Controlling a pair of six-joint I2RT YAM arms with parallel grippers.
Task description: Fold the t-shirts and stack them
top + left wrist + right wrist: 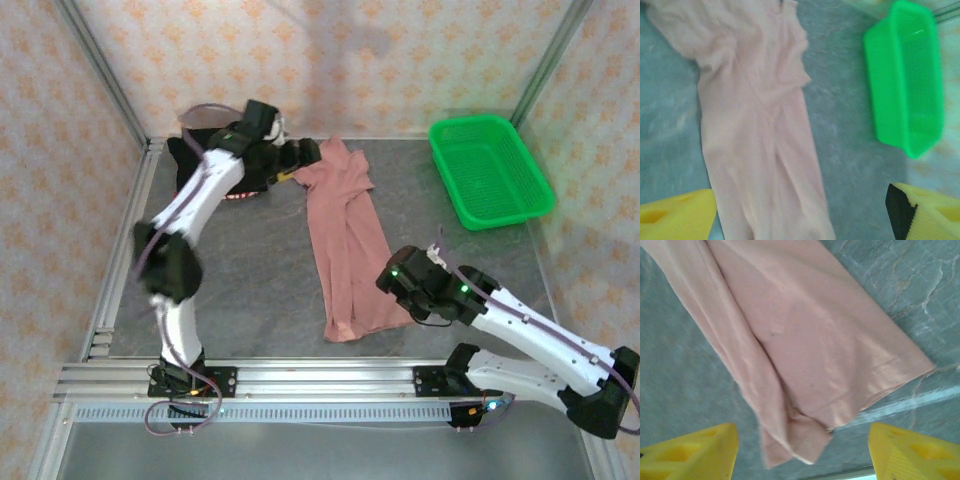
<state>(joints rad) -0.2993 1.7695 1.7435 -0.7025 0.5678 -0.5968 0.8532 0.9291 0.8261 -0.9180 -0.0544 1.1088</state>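
The dusty-pink t-shirt (345,240) lies bunched into a long narrow strip down the middle of the table, print hidden. My left gripper (303,154) hovers at its far collar end, open; the yellow fingers (675,216) stand wide apart with the cloth (760,140) below them. My right gripper (398,276) sits just right of the shirt's near hem, open, its yellow fingertips (687,452) spread either side of the hem corner (805,440) without touching it. The black t-shirt (192,150) with its red edge lies folded at the back left, partly hidden by the left arm.
A green mesh basket (490,170) stands at the back right, also seen as the green basket (905,80) in the left wrist view. Patterned walls enclose the grey table (250,270). An aluminium rail (300,380) runs along the near edge.
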